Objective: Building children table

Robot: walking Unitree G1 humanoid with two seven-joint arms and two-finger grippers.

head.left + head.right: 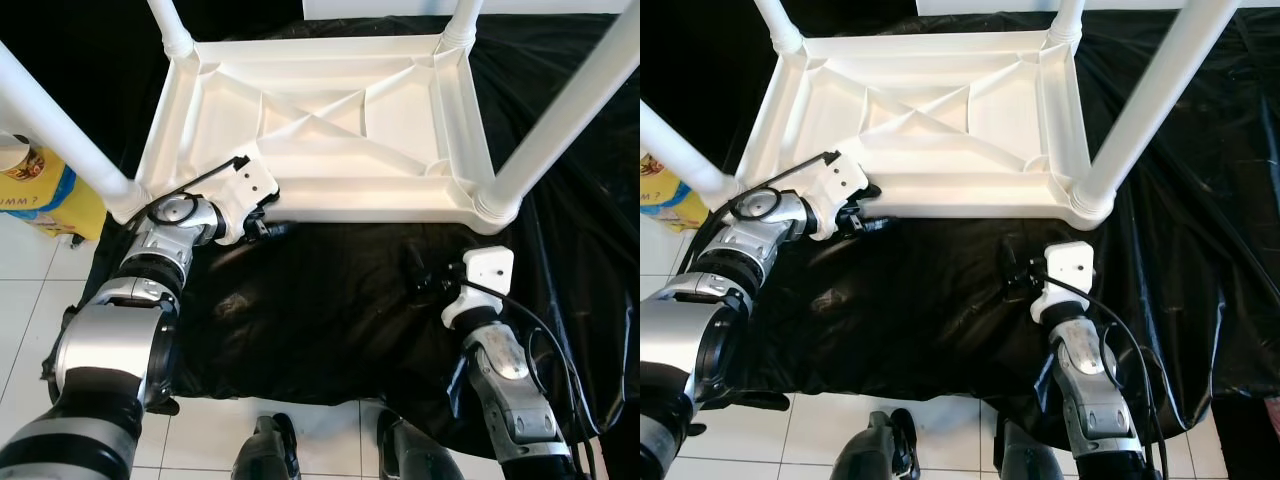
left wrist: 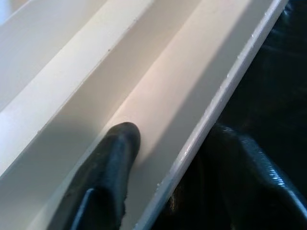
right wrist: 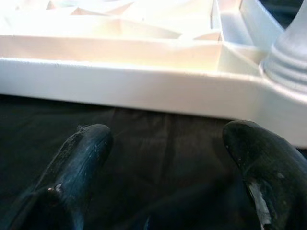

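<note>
A white plastic children's table (image 1: 330, 120) lies upside down on a black sheet (image 1: 330, 310), with its legs (image 1: 570, 110) pointing up. My left gripper (image 1: 265, 222) straddles the table's near rim (image 2: 211, 110) close to the front left leg (image 1: 50, 130). One finger (image 2: 115, 153) lies in the channel inside the rim, the other just outside, and the jaws stand open around the rim. My right gripper (image 1: 415, 270) hovers open over the sheet, a short way in front of the rim (image 3: 144, 86) and beside the front right leg's base (image 3: 288, 62).
A yellow box (image 1: 45, 190) sits on the white tiled floor (image 1: 30, 300) at the left, beside the sheet. My feet (image 1: 270, 450) stand at the sheet's near edge. The tall legs rise on both sides of my arms.
</note>
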